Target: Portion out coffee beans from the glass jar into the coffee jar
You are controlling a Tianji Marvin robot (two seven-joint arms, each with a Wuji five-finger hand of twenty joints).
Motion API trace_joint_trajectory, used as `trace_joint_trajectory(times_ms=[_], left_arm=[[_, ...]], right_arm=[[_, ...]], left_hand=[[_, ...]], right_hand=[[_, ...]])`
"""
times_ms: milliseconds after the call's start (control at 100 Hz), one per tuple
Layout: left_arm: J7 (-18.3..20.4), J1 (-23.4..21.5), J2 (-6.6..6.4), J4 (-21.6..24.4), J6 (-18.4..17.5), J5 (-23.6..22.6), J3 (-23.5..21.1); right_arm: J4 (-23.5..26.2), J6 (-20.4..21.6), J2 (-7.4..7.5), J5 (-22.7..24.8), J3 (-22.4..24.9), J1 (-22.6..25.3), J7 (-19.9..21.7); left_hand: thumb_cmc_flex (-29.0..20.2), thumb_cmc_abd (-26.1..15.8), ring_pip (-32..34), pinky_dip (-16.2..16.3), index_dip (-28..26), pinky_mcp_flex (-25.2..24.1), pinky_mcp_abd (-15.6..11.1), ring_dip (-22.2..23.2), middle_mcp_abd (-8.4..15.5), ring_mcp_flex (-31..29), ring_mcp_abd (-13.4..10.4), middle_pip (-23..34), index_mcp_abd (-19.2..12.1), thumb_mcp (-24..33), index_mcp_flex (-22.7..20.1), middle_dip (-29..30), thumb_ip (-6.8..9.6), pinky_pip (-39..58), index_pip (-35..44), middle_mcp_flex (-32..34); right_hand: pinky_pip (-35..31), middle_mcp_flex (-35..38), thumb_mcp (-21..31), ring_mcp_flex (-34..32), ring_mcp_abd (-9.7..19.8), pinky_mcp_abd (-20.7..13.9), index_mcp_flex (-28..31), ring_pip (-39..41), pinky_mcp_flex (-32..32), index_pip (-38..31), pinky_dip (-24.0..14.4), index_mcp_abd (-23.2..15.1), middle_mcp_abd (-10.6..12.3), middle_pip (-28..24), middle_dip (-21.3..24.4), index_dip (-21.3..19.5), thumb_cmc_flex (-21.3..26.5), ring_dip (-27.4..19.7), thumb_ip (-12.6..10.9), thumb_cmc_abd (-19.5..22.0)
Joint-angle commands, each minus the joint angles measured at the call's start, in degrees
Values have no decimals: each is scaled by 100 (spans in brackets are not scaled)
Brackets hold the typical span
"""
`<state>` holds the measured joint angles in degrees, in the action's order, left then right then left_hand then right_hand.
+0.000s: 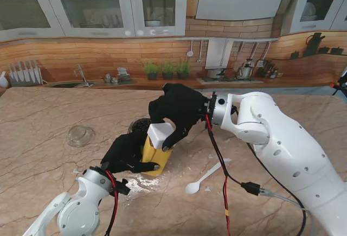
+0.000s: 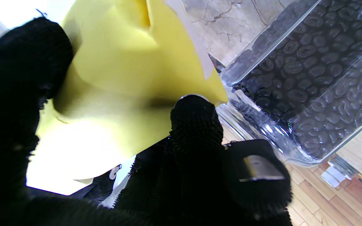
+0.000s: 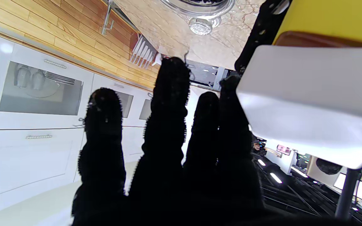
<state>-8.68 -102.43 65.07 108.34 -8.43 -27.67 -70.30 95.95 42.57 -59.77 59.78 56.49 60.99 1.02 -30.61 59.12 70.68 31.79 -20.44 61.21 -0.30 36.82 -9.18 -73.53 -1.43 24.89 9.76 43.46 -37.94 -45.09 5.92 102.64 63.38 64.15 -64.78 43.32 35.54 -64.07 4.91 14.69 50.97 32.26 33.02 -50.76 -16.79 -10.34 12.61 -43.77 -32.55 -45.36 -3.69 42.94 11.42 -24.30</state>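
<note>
The stand view is evenly and brightly lit, and soft shadows are cast on the marble table [image 1: 49,154]. In the left wrist view the yellow coffee jar [image 2: 121,94] is blown out to white at the lower left. Both gloved hands are rendered as near-black silhouettes, and close surfaces are blurred.

My two hands, the left hand [image 1: 127,152] and right hand [image 1: 179,108], are black with a nubbly texture on the fingers [image 3: 168,103]. The coffee jar [image 1: 154,157] is yellow under a white lid [image 1: 159,135]. The glass jar [image 2: 306,78] is clear, its beans dark brown. The desk [image 1: 43,138] is beige marble with darker veins; the spoon [image 1: 206,179] is white.
</note>
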Motion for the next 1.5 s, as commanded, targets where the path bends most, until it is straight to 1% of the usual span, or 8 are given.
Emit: trace_joint_trajectory(times_ms=[0, 180, 310, 410, 470, 560, 1220, 1490], left_arm=[[-30, -27, 35, 19, 19, 5, 3], [-38, -39, 37, 21, 12, 16, 2], [-48, -51, 39, 9, -6, 15, -40], [-65, -49, 43, -3, -3, 13, -56], [-82, -50, 45, -11, -18, -3, -74], [-108, -54, 48, -20, -60, -28, -154], [-311, -488, 89, -118, -621, -184, -1704], [-938, -369, 181, -339, -213, -545, -1809]], right_arm=[[61, -125, -50, 137, -81, 30, -94], [179, -895, -96, 340, -263, 109, -396], [398, -1115, -96, 299, -73, 300, -288], [590, -1139, -77, 235, 163, 497, -116], [697, -1160, -62, 298, 312, 636, -108], [797, -1210, -60, 367, 518, 858, -215], [648, -1340, -68, 528, 894, 1447, -816], [432, -1376, -80, 449, 684, 1323, -851]], left_hand=[[-955, -925, -20, 91, -445, 85, -325, -20, 652, 43, 82, 844, -1473, 2481, -550, -204, 1258, 670, 1324, 761], [-958, -918, -23, 91, -441, 85, -326, -21, 644, 42, 87, 845, -1463, 2490, -560, -201, 1267, 670, 1322, 759], [-958, -918, -21, 86, -443, 84, -343, -21, 648, 41, 82, 845, -1465, 2490, -556, -198, 1268, 657, 1324, 761], [-955, -919, -22, 87, -442, 84, -337, -21, 649, 44, 88, 843, -1466, 2480, -551, -198, 1260, 660, 1321, 755], [-960, -926, -25, 87, -442, 84, -336, -23, 650, 43, 81, 843, -1473, 2477, -545, -198, 1255, 660, 1319, 755], [-969, -927, -38, 87, -442, 84, -334, -28, 654, 49, 83, 833, -1478, 2458, -541, -196, 1236, 660, 1318, 736], [-1159, -949, -399, -57, -445, 41, -389, -107, 721, 57, 184, 669, -1577, 2278, -474, -262, 763, 309, 1233, 590], [-1173, -998, -538, -99, -463, 28, -280, -139, 745, 56, 200, 619, -1596, 2273, -415, -303, 642, 217, 1213, 540]], right_hand=[[-142, 218, 404, -193, -162, 132, 1116, 177, 47, -1495, -93, -886, 99, 7, -48, -286, 381, 55, -645, 986], [-364, 669, -30, -318, -226, 94, 1882, 411, 146, -1758, -47, -403, 30, -122, -64, -58, -718, 56, -744, 1465], [-380, 515, 262, -99, -400, 189, 1155, 409, -42, -1221, -23, -443, -252, 138, 2, -6, -1839, 41, -861, 1841], [-354, 253, 438, 129, -511, 235, -88, 338, -188, -144, -56, -600, -431, 490, 97, 104, -2292, 24, -939, 1931], [-338, 49, 521, 231, -513, 232, -712, 280, -209, 347, -64, -675, -501, 665, 143, 173, -2236, 8, -959, 1921], [-314, -55, 462, 281, -493, 225, -867, 249, -231, 486, -69, -670, -494, 694, 116, 74, -2026, 3, -949, 1847], [-280, -46, 525, 256, -358, 205, -794, 236, -164, 340, -55, -763, -360, 483, 25, -94, -1543, -20, -969, 1543], [-245, -12, 537, 220, -336, 182, -756, 253, -142, 256, -31, -787, -335, 427, 16, -95, -1542, -24, -976, 1530]])
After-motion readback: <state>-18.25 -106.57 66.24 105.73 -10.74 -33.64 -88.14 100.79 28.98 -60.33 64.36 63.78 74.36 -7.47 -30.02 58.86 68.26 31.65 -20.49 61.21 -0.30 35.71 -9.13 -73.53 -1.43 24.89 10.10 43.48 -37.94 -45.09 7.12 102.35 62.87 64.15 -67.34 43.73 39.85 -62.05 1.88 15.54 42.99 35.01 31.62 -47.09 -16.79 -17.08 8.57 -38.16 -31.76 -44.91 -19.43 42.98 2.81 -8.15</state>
